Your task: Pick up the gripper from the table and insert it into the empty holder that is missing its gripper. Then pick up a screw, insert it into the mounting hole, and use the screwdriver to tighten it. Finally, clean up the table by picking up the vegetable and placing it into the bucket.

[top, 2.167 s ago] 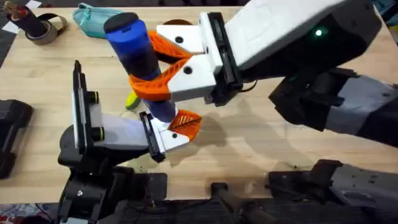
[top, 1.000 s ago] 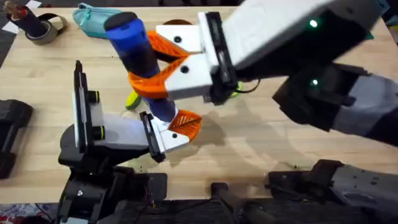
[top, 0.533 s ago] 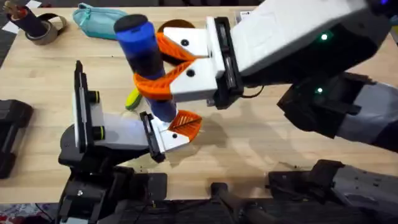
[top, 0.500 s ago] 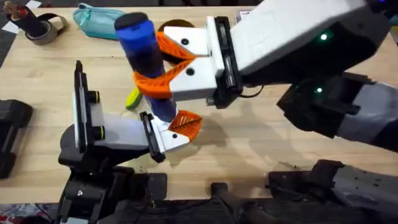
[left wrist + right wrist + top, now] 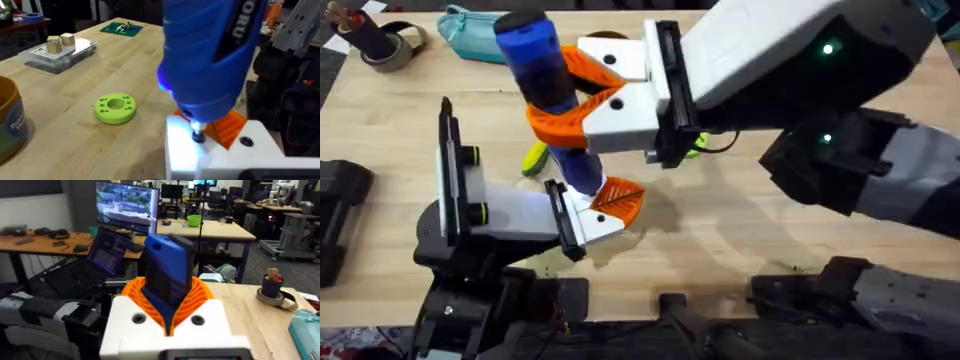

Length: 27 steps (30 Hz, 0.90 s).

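Observation:
My right gripper point(image 5: 558, 122) is shut on the blue screwdriver point(image 5: 542, 80), its orange pads clamped round the barrel; the right wrist view has the screwdriver point(image 5: 169, 275) upright between them. The dark tip point(image 5: 198, 135) points down onto the white gripper piece point(image 5: 220, 157) with an orange ribbed pad. That piece sits at the end of my left gripper point(image 5: 600, 207), in the black-and-white holder point(image 5: 470, 215). The yellow-green vegetable point(image 5: 533, 158) lies on the table just left of the screwdriver. The orange-brown bucket point(image 5: 605, 39) peeks out behind the right gripper.
A lime-green disc point(image 5: 115, 108) lies on the table beyond the screwdriver. A teal pouch point(image 5: 480, 30) and a tape roll point(image 5: 392, 45) sit at the far left. A clear box point(image 5: 60, 50) with blocks and a green board point(image 5: 121, 28) stand farther off.
The right gripper and the screwdriver have wobbled, ending a little farther left and away than half a second ago. The tip stays on the white gripper piece. The vegetable has not moved.

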Each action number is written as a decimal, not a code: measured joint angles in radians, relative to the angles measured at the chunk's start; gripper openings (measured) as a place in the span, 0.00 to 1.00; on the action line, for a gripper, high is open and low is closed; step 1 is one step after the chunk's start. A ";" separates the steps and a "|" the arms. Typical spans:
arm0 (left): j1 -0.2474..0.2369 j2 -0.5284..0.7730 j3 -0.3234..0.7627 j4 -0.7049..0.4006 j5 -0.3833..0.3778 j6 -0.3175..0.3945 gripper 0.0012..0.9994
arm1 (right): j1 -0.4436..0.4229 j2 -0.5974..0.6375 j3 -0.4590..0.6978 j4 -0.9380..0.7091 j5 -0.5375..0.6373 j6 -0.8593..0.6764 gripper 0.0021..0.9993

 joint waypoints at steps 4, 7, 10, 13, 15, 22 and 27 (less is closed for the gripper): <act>0.000 0.000 0.000 0.000 0.000 0.000 0.01 | 0.000 0.001 0.011 -0.013 -0.022 -0.007 0.02; 0.000 0.000 0.000 0.001 -0.001 0.001 0.01 | 0.000 0.006 0.025 -0.020 -0.047 -0.020 0.02; 0.000 -0.001 0.000 0.001 -0.003 0.001 0.01 | 0.000 0.011 0.032 -0.023 -0.062 -0.024 0.02; 0.000 -0.001 0.000 0.001 -0.003 0.004 0.01 | 0.000 0.011 0.034 -0.025 -0.069 -0.030 0.02; 0.000 -0.001 0.000 0.001 -0.004 0.004 0.01 | 0.000 0.011 0.034 -0.026 -0.072 -0.038 0.02; 0.000 -0.001 0.000 0.001 -0.004 0.005 0.01 | 0.000 0.011 0.036 -0.026 -0.080 -0.056 0.02; 0.000 -0.001 0.000 0.001 -0.005 0.006 0.01 | 0.000 0.011 0.044 -0.036 -0.083 -0.064 0.02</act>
